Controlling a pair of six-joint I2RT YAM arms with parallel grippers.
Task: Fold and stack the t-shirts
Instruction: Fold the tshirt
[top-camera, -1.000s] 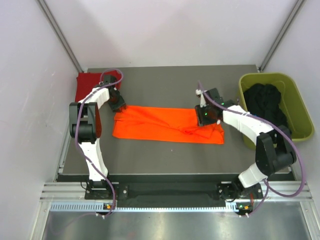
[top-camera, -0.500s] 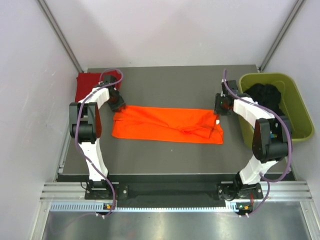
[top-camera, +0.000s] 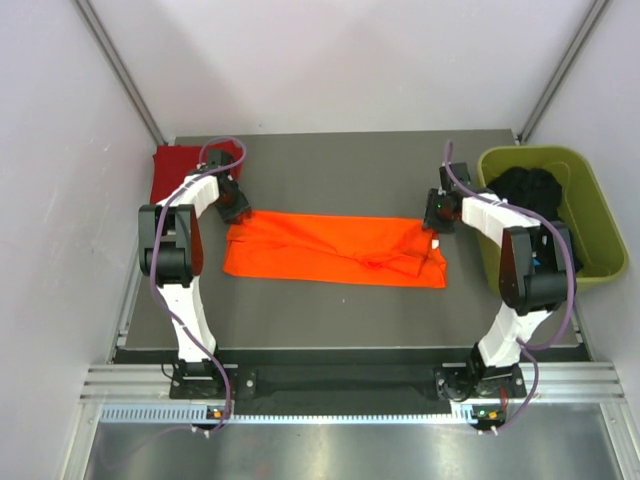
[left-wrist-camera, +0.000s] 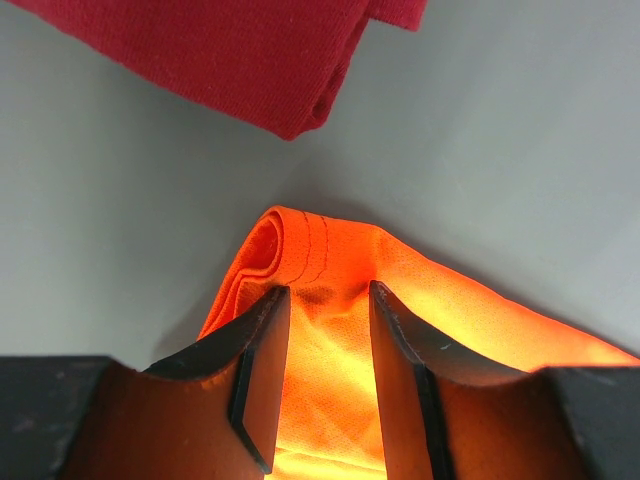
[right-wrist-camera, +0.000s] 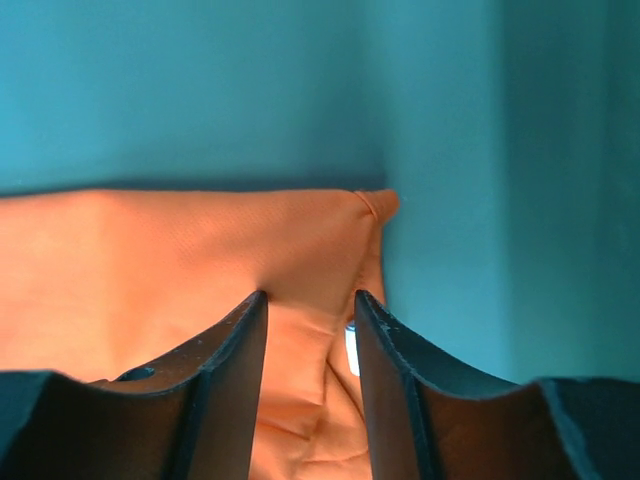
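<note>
Both grippers, left gripper (left-wrist-camera: 320, 375) and right gripper (right-wrist-camera: 308, 385), were part open at the far corners of the orange t-shirt (top-camera: 335, 250), which lay folded into a long band at frame centre. The dark red t-shirt (top-camera: 175, 165) sat folded at upper left. Remaining: cross-folds, then stacking. Count: two shirts, one green tub (top-camera: 590, 215) at right, probably holding dark cloth.

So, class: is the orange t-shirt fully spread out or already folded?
Folded. The orange t-shirt lies as a long narrow band on the table, and the left wrist view shows doubled layers at its corner.
</note>
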